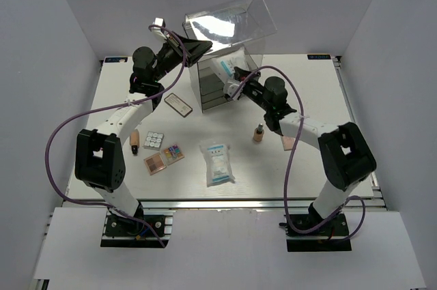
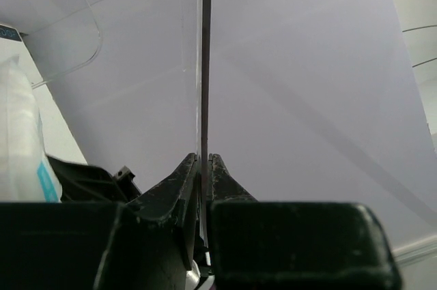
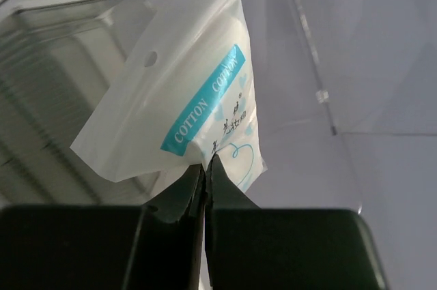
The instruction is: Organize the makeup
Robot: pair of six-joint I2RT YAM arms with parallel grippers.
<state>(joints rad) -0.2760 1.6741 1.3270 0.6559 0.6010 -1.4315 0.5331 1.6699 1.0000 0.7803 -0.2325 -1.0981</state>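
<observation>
Well, left gripper: closed tight on the thin edge of the clear lid, which it holds tilted up and back above the acrylic box.
Right gripper: pinched shut on the lower edge of a cotton packet, white with a blue "COTTON" band.
Held packet's place: at the open top of the box, just in front of the raised lid; whether it touches the box wall cannot be told.
Second cotton packet: flat on the table, near the front edge, between the two arms.
Dark-framed case: on the table just left of the box.
Palettes: white-grid palette, multicoloured palette and peach palette clustered front left.
Pink palette: partly hidden under the right arm.
Brown bottle: standing right of centre.
Brown tube: beside the left arm.
</observation>
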